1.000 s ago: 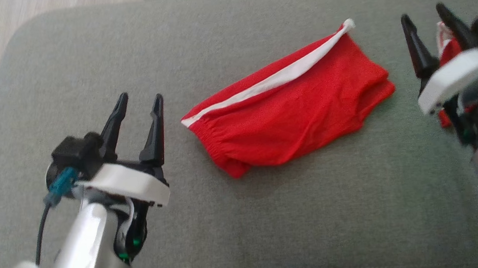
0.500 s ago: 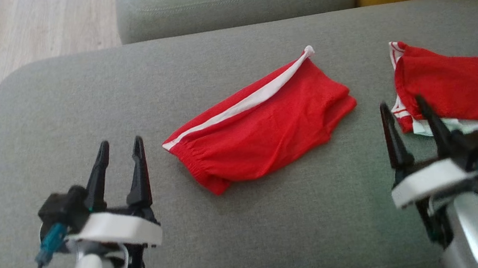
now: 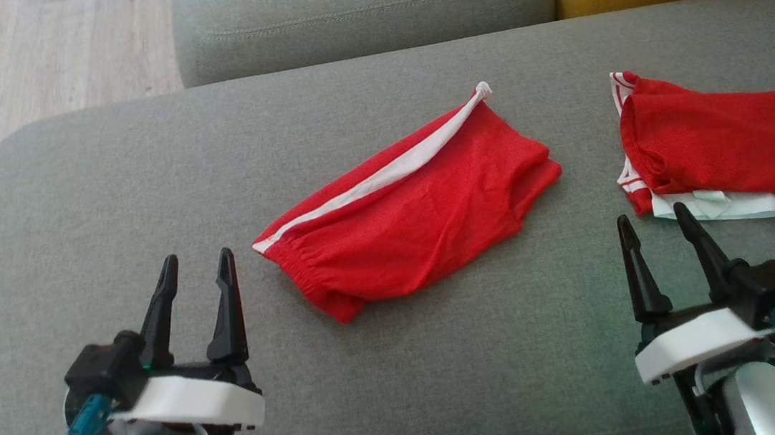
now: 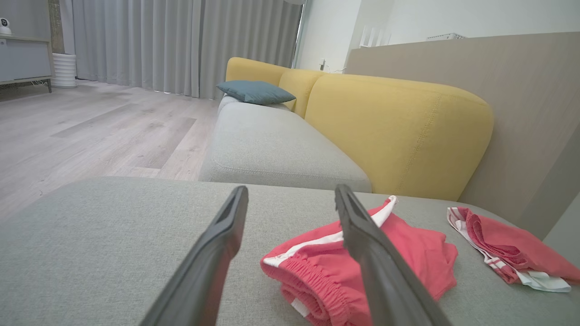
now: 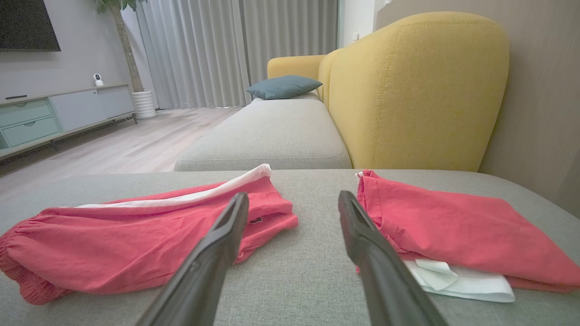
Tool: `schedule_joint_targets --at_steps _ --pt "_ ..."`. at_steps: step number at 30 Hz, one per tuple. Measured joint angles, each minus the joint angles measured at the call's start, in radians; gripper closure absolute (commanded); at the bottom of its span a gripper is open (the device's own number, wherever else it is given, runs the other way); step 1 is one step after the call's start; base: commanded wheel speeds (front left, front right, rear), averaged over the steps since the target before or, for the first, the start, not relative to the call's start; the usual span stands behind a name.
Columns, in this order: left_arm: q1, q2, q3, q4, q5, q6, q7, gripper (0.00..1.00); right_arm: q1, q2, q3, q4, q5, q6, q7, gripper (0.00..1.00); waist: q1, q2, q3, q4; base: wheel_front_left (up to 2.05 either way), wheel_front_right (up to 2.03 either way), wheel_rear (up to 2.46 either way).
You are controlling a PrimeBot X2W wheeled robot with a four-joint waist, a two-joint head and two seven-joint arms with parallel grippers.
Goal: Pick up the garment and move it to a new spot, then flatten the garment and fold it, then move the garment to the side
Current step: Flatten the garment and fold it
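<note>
- The left gripper (image 3: 196,259) is hovering low at the near left of the grey seat cushion (image 3: 105,204), its two dark fingers standing apart and holding nothing; the right gripper (image 3: 651,215) is hovering at the near right, its fingers likewise spread and empty.
- The red shorts (image 3: 416,214), folded and edged with a white stripe, are lying near the middle of the cushion, between the two grippers and farther from the robot; the second red garment (image 3: 718,146) is lying folded toward the right edge, apart from the shorts and just beyond the right gripper's tips.
- The head view is giving the layout from above: the gap between the two garments, and the pale wood floor (image 3: 17,54) beyond the cushion's left end.
- The left wrist view, looking low across the cushion, is showing the gathered elastic waistband (image 4: 312,276) of the shorts facing that gripper; it is also taking in a blue pillow (image 4: 256,92) and grey curtains (image 4: 181,40).
- The right wrist view is adding a white layer (image 5: 462,280) sticking out from under the second garment's near edge and a small dark label (image 5: 256,220) in the shorts' fold; a yellow backrest (image 5: 417,90) is rising just behind the garments.
</note>
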Motion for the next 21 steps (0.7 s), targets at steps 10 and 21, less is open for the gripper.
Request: schedule_joint_targets --at_steps 10,21 --pt "0.000 -0.001 -0.017 -0.004 -0.007 0.001 0.000 0.00 0.000 0.001 0.000 0.003 0.099 0.000 0.028 0.00 0.0000 0.0000 0.025 0.020 0.00 0.00 0.00" --pt "-0.011 -0.001 -0.042 0.006 -0.007 -0.002 0.000 0.00 -0.049 0.002 -0.007 0.125 0.420 0.000 0.131 0.00 0.0000 0.0000 0.077 0.091 0.00 0.00 0.00"
